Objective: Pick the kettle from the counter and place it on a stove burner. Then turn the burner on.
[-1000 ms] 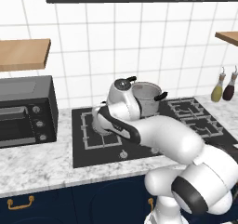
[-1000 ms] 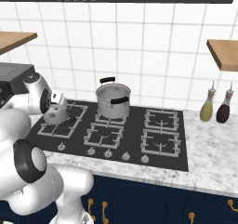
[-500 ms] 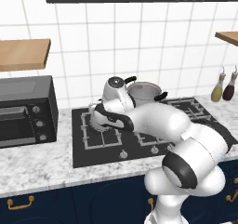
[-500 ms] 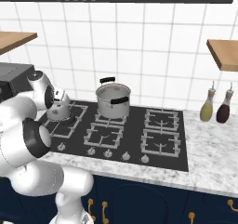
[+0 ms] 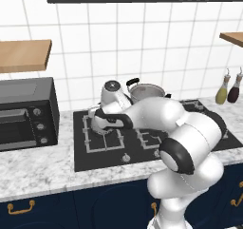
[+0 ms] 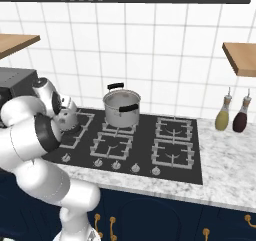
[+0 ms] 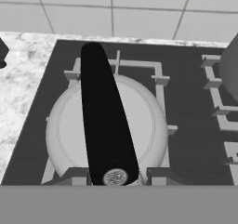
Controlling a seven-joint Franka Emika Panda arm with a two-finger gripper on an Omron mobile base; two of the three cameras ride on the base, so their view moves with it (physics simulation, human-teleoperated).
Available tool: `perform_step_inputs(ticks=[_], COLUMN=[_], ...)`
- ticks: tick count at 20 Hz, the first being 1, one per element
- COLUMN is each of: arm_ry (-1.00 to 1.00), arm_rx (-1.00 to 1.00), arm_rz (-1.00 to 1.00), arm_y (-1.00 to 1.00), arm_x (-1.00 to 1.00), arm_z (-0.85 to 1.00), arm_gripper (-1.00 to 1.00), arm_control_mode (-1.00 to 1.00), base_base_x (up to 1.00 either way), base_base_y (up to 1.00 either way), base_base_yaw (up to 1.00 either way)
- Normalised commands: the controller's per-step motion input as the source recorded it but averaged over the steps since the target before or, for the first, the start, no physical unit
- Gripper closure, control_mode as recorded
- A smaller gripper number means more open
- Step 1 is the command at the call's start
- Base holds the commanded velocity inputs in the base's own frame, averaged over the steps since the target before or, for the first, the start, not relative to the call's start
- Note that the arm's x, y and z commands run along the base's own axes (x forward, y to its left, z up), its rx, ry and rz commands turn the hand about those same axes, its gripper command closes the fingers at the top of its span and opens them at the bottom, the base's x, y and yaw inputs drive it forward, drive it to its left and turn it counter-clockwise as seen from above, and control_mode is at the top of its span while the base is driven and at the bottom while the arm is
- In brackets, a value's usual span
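Just kettle (image 7: 107, 125), no legible lettering

In the left base view the arm's wrist covers part of the kettle (image 5: 98, 123), leaving some of its pale body in view over the stove burner (image 5: 102, 134). In the right base view the kettle's body shows beside the gripper. In the hand view the gripper (image 7: 116, 177) fingertips sit at the grey band, their spacing unreadable; the pot (image 7: 230, 69) beside the kettle is cut off by the edge.
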Motion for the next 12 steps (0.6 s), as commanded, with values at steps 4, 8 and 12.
perform_step_inputs(ticks=[4,8,12], arm_ry=[0.0,0.0,0.0], arm_rx=[0.0,0.0,0.0], arm_rz=[0.0,0.0,0.0], arm_y=[0.01,0.02,0.04], arm_x=[0.16,0.1,0.04], arm_z=[-0.12,-0.01,-0.16], arm_gripper=[1.0,1.0,1.0], arm_control_mode=[-1.0,-1.0,-1.0], base_base_x=[0.0,0.0,0.0], base_base_y=[0.0,0.0,0.0], base_base_yaw=[0.0,0.0,0.0])
